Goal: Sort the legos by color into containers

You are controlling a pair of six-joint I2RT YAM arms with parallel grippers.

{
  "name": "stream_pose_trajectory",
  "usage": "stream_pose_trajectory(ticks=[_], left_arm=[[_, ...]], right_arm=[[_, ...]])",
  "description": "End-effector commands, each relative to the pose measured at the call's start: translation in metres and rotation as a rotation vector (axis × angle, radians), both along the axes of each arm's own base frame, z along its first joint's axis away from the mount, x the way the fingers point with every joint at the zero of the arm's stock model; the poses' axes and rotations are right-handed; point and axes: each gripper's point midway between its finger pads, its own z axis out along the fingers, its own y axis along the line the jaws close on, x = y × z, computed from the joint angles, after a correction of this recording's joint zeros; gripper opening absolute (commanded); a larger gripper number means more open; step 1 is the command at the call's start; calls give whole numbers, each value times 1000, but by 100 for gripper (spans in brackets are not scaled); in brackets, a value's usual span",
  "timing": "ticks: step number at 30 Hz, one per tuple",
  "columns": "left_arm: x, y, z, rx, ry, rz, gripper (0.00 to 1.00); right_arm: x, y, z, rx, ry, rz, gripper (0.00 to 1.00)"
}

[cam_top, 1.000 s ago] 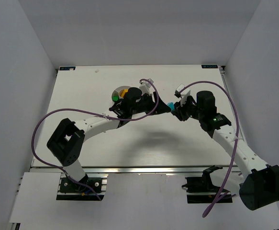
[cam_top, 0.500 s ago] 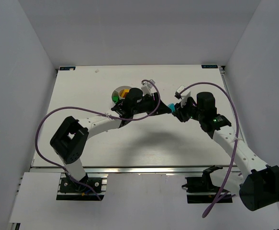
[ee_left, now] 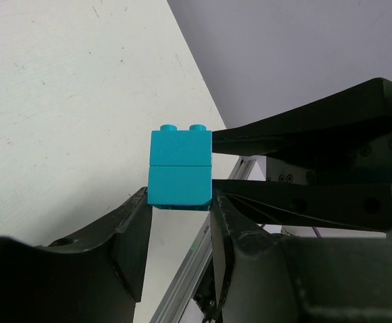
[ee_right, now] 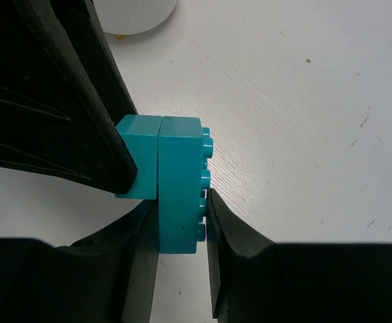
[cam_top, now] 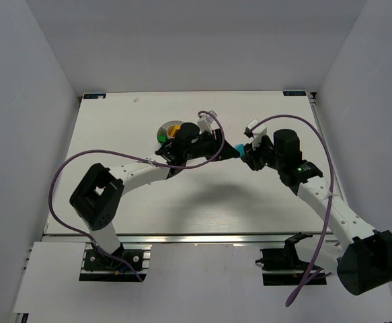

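Top external view shows the white table (cam_top: 115, 121) carrying the dish (cam_top: 161, 126); to the right of the dish both arms meet. Left tool (ee_left: 179, 202) clamps one cyan lego (ee_left: 180, 185), and right tool (ee_right: 180, 202) clamps the studded cyan lego (ee_right: 180, 182) pressed onto it. Both are probably light, rigid and slick, best held by flat sides, not studs.

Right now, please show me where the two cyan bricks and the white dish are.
upper cyan brick (ee_left: 180, 147), left wrist view, middle of its side face
lower cyan brick (ee_left: 180, 183), left wrist view, middle of its side face
white dish (ee_right: 135, 13), right wrist view, its ribbed outer wall
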Motion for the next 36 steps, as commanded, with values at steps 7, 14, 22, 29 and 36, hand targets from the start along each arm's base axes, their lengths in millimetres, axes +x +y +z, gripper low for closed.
stream_pose_trajectory(ticks=[7,14,22,29,36], left_arm=[[-6,21,17,47,-77,16,0],[1,32,28,75,-126,51,0],[50,109,47,375,-211,327,0],[104,199,61,570,-169,617,0],[162,231,47,634,-22,696,0]], right_arm=[[26,-19,17,-14,-86,-132,0],[30,-27,16,-25,-87,-170,0],[31,-35,16,-21,-87,-197,0],[27,-32,17,-11,-87,-172,0],[26,-30,12,-12,-75,-162,0]])
